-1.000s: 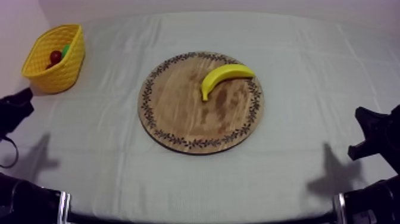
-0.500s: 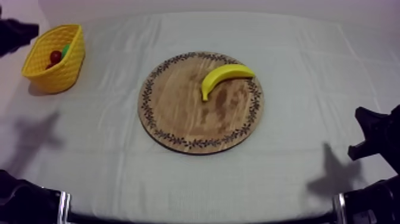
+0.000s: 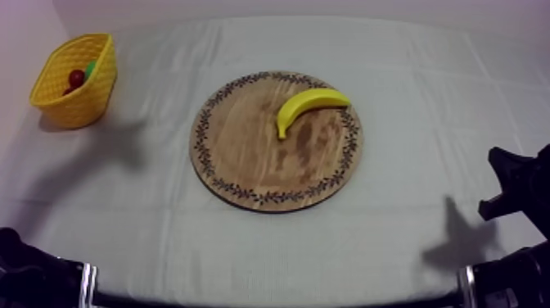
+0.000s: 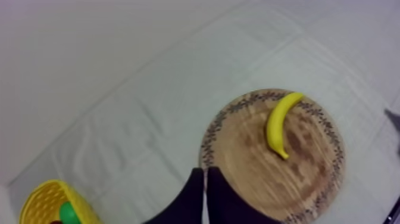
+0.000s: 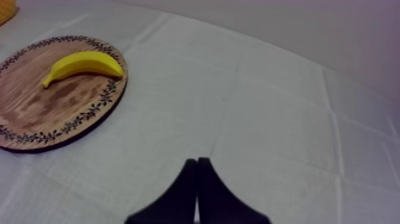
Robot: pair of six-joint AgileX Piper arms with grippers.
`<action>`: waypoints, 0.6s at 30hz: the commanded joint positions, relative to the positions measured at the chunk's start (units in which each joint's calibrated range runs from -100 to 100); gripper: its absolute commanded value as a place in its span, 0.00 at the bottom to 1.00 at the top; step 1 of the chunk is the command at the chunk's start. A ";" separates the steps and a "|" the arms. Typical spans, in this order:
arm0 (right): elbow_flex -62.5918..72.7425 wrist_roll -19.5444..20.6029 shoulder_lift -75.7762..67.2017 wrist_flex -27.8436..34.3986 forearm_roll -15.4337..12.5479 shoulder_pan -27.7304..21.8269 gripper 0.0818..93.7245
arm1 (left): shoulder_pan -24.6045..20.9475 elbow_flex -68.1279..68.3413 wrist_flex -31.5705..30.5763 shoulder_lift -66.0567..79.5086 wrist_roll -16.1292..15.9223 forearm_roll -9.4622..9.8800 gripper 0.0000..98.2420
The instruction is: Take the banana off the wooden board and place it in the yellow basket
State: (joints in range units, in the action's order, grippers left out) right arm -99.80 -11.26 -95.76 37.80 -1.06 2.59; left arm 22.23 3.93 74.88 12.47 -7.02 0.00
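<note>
Cloth [image 3: 164, 215]: banana [image 3: 309, 104] on board [image 3: 245, 156]; overhead, basket's [image 3: 78, 106] small red fruit [image 3: 76, 78]; left fingers [image 4: 191, 200], right fingers [image 5: 186, 192] closed empty.

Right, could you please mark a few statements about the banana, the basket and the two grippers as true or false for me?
1. The banana lies on the wooden board. True.
2. The yellow basket is empty. False: it holds a small red fruit and something green.
3. The left gripper is shut on the banana. False: its fingers lie together on nothing, and the banana lies free on the board.
4. The right gripper is shut on nothing. True.
5. The basket stands on the board. False: it stands on the cloth, apart from the board.
</note>
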 commanded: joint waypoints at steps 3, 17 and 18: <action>0.02 0.00 0.00 0.02 0.01 0.01 0.00 | 4.62 -6.02 0.58 -8.39 0.04 0.36 0.01; 0.02 0.00 0.00 0.02 0.01 0.01 0.00 | 10.58 -20.54 4.74 -25.41 -1.85 -0.14 0.12; 0.02 0.00 0.00 0.02 0.01 0.01 0.00 | 10.71 -21.65 4.95 -26.69 -2.05 -0.29 0.14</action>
State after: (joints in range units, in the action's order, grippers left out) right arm -99.80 -11.26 -95.76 37.80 -1.06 2.62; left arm 32.88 -15.70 79.63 -11.59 -8.87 0.00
